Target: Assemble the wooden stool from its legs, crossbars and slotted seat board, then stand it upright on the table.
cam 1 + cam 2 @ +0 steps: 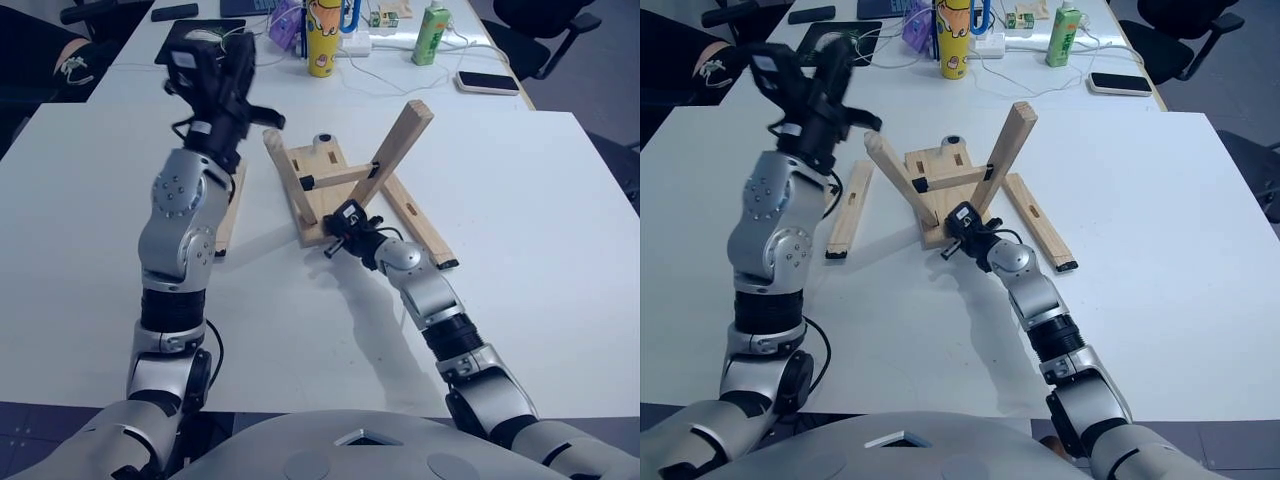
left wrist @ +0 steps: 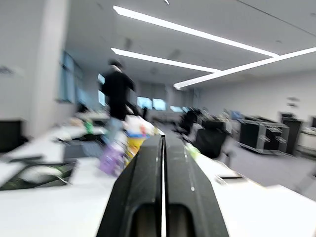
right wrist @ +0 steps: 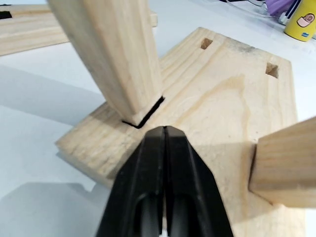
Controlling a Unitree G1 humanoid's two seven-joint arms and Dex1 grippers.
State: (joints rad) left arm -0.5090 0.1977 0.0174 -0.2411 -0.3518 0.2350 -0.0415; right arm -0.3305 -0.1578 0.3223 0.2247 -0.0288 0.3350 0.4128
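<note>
Two legs point(image 1: 400, 140) stand tilted in the seat board point(image 1: 322, 160), which lies flat at the table's point(image 1: 520, 200) centre, and a crossbar point(image 1: 340, 178) ties them together. Two more legs lie loose on the table: one point(image 1: 420, 225) just beside the board at its 3 o'clock, the other point(image 1: 847, 210) at its 9 o'clock, partly under your left arm.

Your right gripper point(image 3: 164, 136) is low at the board's 6 o'clock edge. Its fingers are pressed together on nothing, with the tip next to the foot of one standing leg. Your left gripper point(image 2: 163, 148) is raised well above the table at about 10 o'clock, likewise clenched and empty.

The parts look like plain softwood, so expect them to be stiff, light and not slippery. A dark gap shows around the nearer leg's foot, so the joint is probably slack and a sideways knock could lever it out. Take a loose leg near mid-length across its flat faces, and steady the board by an edge, not by a standing leg.

A yellow cup point(image 1: 322, 40), a green carton point(image 1: 431, 35) and a phone point(image 1: 487, 82) sit well apart at 12 to 1 o'clock, out of the working area. The leaning legs themselves are what crowd any reach to the open slots
</note>
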